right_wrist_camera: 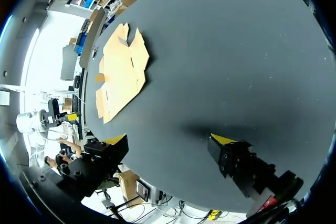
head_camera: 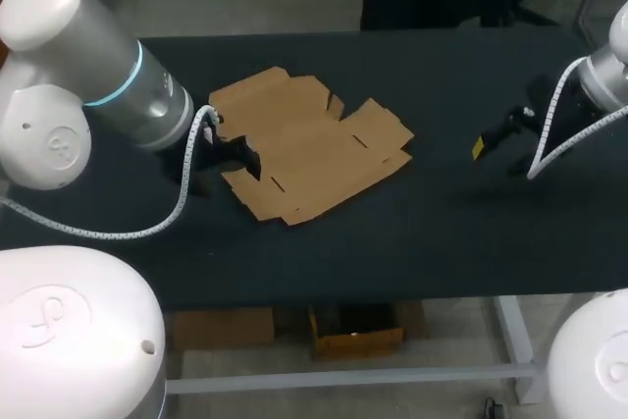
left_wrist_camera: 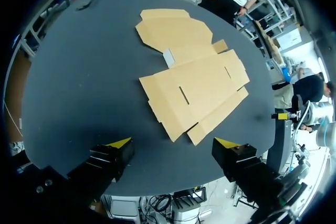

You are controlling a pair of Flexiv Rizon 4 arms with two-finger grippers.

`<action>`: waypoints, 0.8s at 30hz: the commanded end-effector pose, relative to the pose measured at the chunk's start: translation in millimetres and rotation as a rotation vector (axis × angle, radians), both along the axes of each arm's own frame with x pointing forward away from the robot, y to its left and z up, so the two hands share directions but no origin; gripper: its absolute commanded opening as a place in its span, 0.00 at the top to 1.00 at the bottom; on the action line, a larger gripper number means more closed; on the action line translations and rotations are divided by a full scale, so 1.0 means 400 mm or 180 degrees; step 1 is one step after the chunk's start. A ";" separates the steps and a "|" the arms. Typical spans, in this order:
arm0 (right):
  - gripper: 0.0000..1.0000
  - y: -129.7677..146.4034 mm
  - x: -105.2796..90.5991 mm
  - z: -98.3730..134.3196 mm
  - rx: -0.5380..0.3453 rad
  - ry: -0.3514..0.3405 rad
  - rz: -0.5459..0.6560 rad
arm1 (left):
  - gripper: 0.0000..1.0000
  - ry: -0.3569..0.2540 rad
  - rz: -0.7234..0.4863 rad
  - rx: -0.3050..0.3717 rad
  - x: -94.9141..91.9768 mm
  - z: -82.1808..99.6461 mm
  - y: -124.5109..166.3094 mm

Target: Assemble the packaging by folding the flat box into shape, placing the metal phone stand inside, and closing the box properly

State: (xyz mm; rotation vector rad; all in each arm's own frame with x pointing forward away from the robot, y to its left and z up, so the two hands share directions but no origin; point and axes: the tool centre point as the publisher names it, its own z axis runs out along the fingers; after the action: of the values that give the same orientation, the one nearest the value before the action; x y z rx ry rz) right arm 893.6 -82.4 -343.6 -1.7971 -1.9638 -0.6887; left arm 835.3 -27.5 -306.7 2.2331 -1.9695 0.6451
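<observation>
The flat brown cardboard box point(head_camera: 309, 144) lies unfolded on the black table, left of the middle. In the left wrist view the cardboard box point(left_wrist_camera: 194, 85) is spread out ahead of my left gripper point(left_wrist_camera: 173, 142), which hangs open above its near edge and holds nothing. A small grey patch point(left_wrist_camera: 168, 57) shows at a notch in the cardboard; I cannot tell what it is. My left gripper point(head_camera: 221, 149) is partly hidden under its arm. My right gripper point(head_camera: 496, 139) hangs open over bare table, far right of the box. The metal phone stand is not clearly visible in any view.
The black table point(head_camera: 442, 223) stretches bare between the box and my right gripper point(right_wrist_camera: 169, 139). In the right wrist view the cardboard box point(right_wrist_camera: 121, 72) lies off to the left, toward the table's other side.
</observation>
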 end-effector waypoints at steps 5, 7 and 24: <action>0.00 0.025 0.071 0.020 -0.0041 0.0027 0.0279 | 0.00 0.0036 -0.0054 -0.0073 0.030 -0.004 -0.015; 0.00 0.032 0.087 0.023 -0.0054 0.0051 0.0340 | 0.00 0.0041 -0.0047 -0.0086 0.032 -0.005 -0.012; 0.00 0.087 0.216 0.006 0.0034 0.0063 0.1007 | 0.00 0.0086 -0.0013 -0.0183 0.043 -0.009 0.021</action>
State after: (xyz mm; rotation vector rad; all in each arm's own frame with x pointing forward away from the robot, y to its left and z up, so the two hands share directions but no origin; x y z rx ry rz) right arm 969.2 -49.6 -337.4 -1.5185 -2.1719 -0.6851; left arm 851.9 -21.4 -311.3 2.1943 -1.9174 0.6613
